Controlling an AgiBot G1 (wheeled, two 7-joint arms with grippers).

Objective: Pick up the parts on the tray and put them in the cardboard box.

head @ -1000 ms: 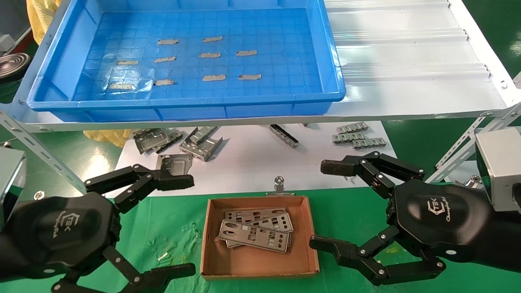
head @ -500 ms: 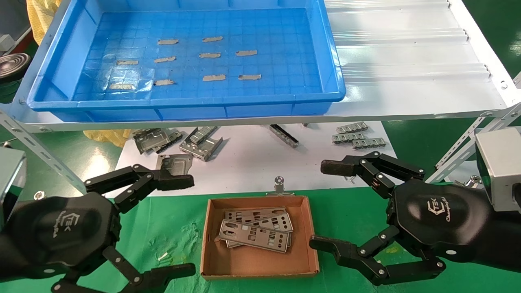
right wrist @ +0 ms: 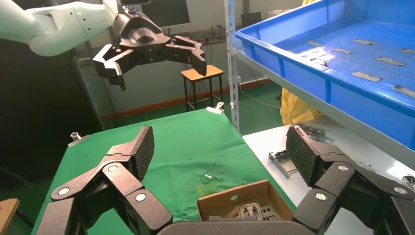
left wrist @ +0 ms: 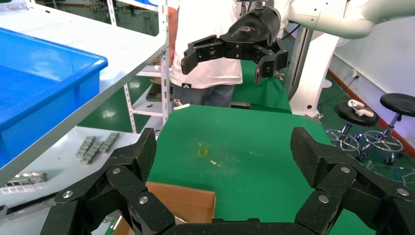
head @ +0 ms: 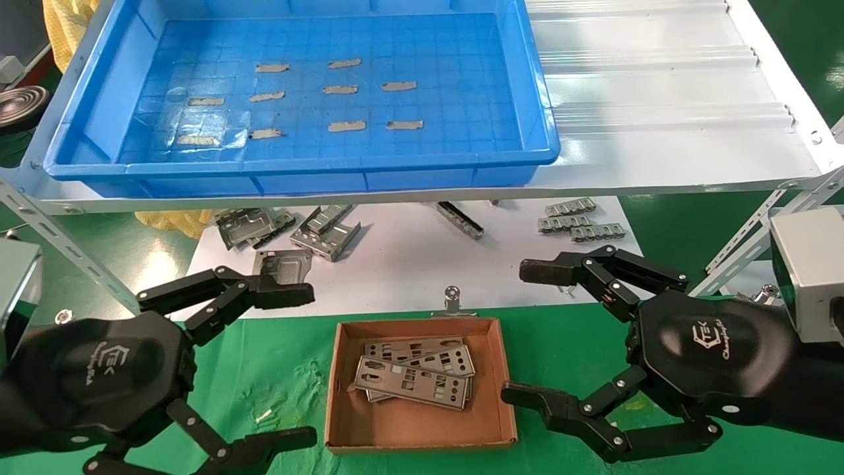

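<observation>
Several silver punched parts (head: 415, 379) lie stacked in the cardboard box (head: 343, 422) on the green cloth. In the right wrist view the parts (right wrist: 254, 211) lie within the box (right wrist: 230, 198). The blue tray (head: 303, 173) on the white shelf holds only grey tape strips. My left gripper (head: 310, 366) hovers open just left of the box, nothing between its fingers. My right gripper (head: 516, 332) hovers open just right of the box, also holding nothing. A corner of the box (left wrist: 183, 200) is in the left wrist view.
Bent grey brackets (head: 290, 231) and small metal pieces (head: 580, 221) lie on a white board below the shelf (head: 659, 99). A binder clip (head: 452, 300) sits at the box's far edge. A person in white (left wrist: 205, 49) stands beyond the table.
</observation>
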